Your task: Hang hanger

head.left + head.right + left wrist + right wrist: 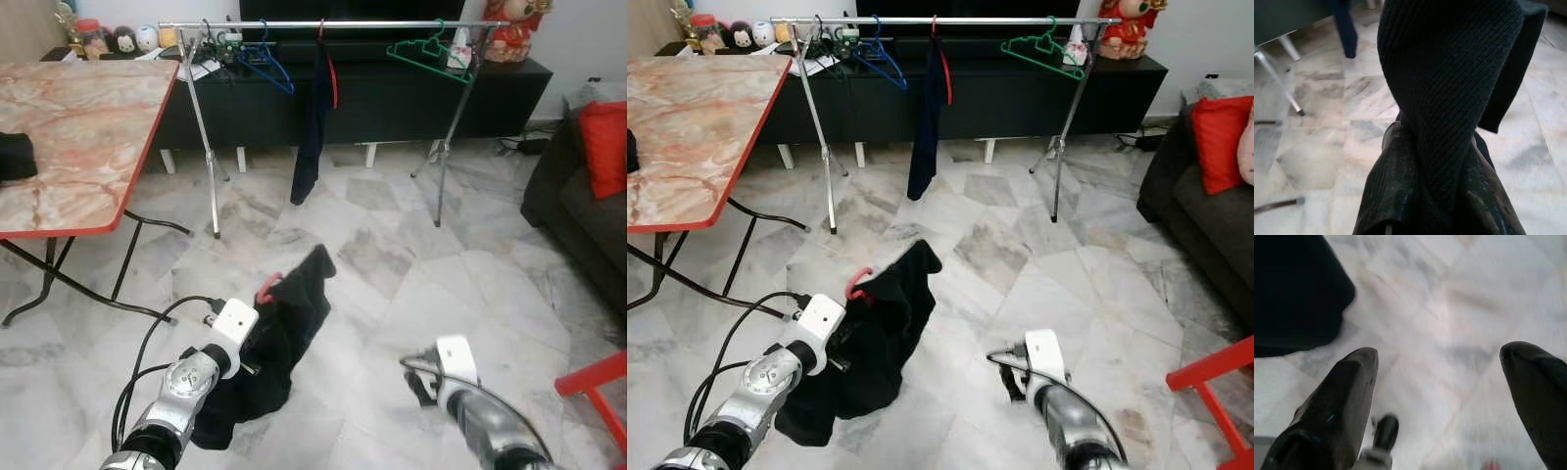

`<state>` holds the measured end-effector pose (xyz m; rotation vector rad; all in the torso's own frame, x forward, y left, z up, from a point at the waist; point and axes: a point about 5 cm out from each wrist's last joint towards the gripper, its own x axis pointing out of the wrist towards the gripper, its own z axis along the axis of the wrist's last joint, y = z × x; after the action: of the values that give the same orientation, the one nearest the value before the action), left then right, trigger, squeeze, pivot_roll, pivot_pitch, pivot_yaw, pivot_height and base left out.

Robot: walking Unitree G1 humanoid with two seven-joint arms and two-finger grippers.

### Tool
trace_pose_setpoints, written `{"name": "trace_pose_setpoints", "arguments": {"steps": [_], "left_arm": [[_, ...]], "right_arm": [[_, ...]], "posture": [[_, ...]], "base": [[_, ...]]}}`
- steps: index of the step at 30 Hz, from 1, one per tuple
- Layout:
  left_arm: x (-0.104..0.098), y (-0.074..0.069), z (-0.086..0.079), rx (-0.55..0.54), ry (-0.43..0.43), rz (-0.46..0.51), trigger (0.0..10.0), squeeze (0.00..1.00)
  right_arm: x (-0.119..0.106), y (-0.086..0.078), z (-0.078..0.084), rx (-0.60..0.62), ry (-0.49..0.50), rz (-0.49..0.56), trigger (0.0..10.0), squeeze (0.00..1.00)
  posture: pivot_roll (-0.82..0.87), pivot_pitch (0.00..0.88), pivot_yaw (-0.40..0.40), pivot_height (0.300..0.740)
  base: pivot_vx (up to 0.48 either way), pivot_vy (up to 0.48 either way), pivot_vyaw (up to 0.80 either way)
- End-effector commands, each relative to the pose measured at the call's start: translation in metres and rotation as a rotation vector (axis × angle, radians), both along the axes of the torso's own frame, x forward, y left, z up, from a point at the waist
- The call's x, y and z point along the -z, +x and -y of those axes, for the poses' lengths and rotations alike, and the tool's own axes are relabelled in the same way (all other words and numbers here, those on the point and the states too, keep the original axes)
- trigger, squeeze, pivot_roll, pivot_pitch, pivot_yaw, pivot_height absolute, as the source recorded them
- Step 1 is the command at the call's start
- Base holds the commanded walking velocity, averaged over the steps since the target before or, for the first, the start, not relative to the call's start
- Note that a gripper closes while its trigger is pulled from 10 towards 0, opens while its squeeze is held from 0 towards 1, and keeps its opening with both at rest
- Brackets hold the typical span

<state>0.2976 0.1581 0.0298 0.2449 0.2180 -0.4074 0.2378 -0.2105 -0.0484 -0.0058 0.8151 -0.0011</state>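
Holding a red hanger (268,286) with a black garment (279,338) draped over it, your left gripper (1436,205) is clenched on the cloth, near you, well above the floor. The hanger's hook pokes out at the top left of the bundle, and the garment trails down toward you. Your right gripper (1442,396) hangs spread apart and empty, off to the right, well apart from the garment. Now the relation that counts: the clothes rail (333,23) stands far ahead and well above the hanger, its bar running left to right, so you'll likely need to close in and lift high with the left arm, which is the one already carrying. On the bar there's a blue hanger (263,61), a dark garment (313,127) hung in the middle, and a green hanger (428,54); the gaps between look free. Underfoot is pale marble floor (470,284), a marble-topped folding table (78,127) on your left, a dark sofa (578,196) on the right.
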Motion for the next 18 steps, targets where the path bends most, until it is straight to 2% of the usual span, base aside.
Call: {"name": "trace_pose_setpoints", "arguments": {"steps": [1, 4, 6, 9, 10, 11, 12, 15, 18], "left_arm": [[-0.007, 0.001, -0.007, -0.046, -0.028, 0.056, 10.0, 0.0], [-0.009, -0.002, -0.019, -0.119, -0.055, 0.086, 10.0, 0.0], [-0.012, -0.006, -0.029, -0.173, -0.059, 0.111, 10.0, 0.0], [-0.013, -0.01, -0.035, -0.202, -0.051, 0.124, 10.0, 0.0], [-0.013, -0.01, -0.035, -0.202, -0.051, 0.124, 10.0, 0.0], [-0.014, -0.015, -0.039, -0.209, -0.05, 0.135, 10.0, 0.0], [-0.014, -0.017, -0.041, -0.217, -0.051, 0.141, 10.0, 0.0], [-0.016, -0.024, -0.048, -0.273, -0.086, 0.152, 10.0, 0.0], [-0.013, -0.032, -0.053, -0.28, -0.079, 0.129, 10.0, 0.0]], "right_arm": [[0.004, -0.006, 0.004, 0.076, 0.003, -0.009, 10.0, 0.0], [0.013, -0.022, 0.008, 0.129, -0.014, -0.043, 10.0, 0.0], [0.021, -0.037, 0.007, 0.107, -0.046, -0.082, 10.0, 0.0], [0.028, -0.05, 0.008, 0.119, -0.067, -0.118, 10.0, 0.0], [0.028, -0.05, 0.008, 0.119, -0.067, -0.118, 10.0, 0.0], [0.033, -0.061, 0.011, 0.183, -0.058, -0.141, 10.0, 0.0], [0.035, -0.066, 0.011, 0.19, -0.062, -0.155, 10.0, 0.0], [0.043, -0.082, 0.007, 0.156, -0.069, -0.195, 10.0, 0.0], [0.047, -0.091, 0.002, 0.172, -0.041, -0.195, 10.0, 0.0]], "posture": [[-0.07, 0.0, -0.042, 0.74], [-0.07, 0.0, -0.036, 0.74], [-0.07, 0.0, -0.036, 0.74], [-0.06, 0.0, -0.034, 0.74], [-0.06, 0.0, -0.034, 0.74], [-0.07, 0.0, -0.033, 0.74], [-0.07, 0.0, -0.031, 0.74], [-0.07, 0.0, -0.029, 0.74], [-0.07, 0.0, -0.03, 0.74]], "base": [[0.0, 0.0, 0.0], [0.0, 0.0, 0.0], [0.0, 0.0, 0.0], [0.0, 0.0, 0.0], [0.0, 0.0, 0.0], [0.0, 0.0, 0.0], [0.0, 0.0, 0.0], [0.0, 0.0, 0.0], [0.0, 0.0, 0.0]]}}
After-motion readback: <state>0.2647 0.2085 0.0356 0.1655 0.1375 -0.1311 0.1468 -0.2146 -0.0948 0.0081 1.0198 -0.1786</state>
